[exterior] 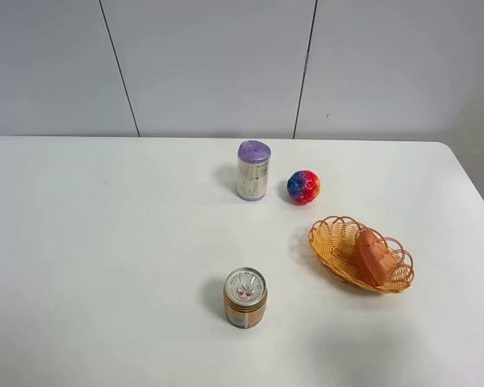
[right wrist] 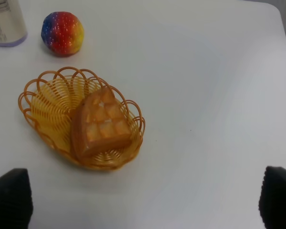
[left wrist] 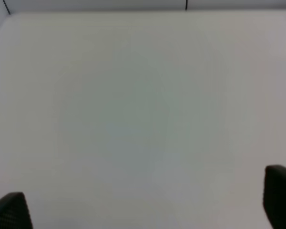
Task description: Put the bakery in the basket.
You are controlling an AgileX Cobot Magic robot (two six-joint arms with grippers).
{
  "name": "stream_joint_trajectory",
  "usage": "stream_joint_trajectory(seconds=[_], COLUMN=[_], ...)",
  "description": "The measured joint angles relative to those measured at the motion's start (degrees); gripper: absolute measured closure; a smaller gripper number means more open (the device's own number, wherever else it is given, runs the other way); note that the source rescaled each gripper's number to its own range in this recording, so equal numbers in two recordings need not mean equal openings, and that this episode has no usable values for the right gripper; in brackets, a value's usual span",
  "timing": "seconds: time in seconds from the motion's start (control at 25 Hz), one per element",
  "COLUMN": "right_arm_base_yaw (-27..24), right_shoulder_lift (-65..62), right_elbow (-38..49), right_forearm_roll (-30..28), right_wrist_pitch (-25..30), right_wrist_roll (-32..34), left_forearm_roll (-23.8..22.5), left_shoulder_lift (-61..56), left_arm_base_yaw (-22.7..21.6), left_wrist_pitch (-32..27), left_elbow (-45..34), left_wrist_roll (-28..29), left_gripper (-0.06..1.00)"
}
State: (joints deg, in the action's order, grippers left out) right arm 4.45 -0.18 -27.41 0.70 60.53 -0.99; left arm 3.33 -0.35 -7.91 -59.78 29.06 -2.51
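1. While I scan from the left, I see the orange can (exterior: pixel 245 298) near the front of the surface (exterior: pixel 105 242), then the purple-lidded can (exterior: pixel 253 170) and the ball (exterior: pixel 303 187).
2. Rightward, the bakery (exterior: pixel 373 256) lies inside the basket (exterior: pixel 331 238), near the surface's right edge.
3. I read the left pincer (left wrist: pixel 143 210) and the right pincer (right wrist: pixel 143 205) as both spread wide, holding nothing.

Only the tips of each pincer show. The left pincer (left wrist: pixel 145 205) appears as 2 black fingertips (left wrist: pixel 9 212): one has a finely dotted, grid-like texture on its face, while the other is a plainer, squarish block with a soft sheen along its upper edge. The right pincer (right wrist: pixel 143 200) likewise shows 2 matte black fingertips (right wrist: pixel 9 198), rounded at their corners and faintly grainy. No cables, screws or markings can be made out.
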Motion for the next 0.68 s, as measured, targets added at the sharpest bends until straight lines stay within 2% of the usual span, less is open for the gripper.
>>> stream_joint_trajectory(seconds=[0.68], right_arm_base_yaw=[0.0], right_shoulder_lift=[0.0], right_elbow=[0.0], right_forearm_roll=[0.0], right_wrist_pitch=[0.0], right_wrist_roll=[0.0], left_forearm_roll=[-0.1], left_shoulder_lift=[0.0], left_arm_base_yaw=[0.0], left_wrist_pitch=[-0.4], left_elbow=[-0.2], left_wrist_roll=[0.5], left_gripper=[-0.01])
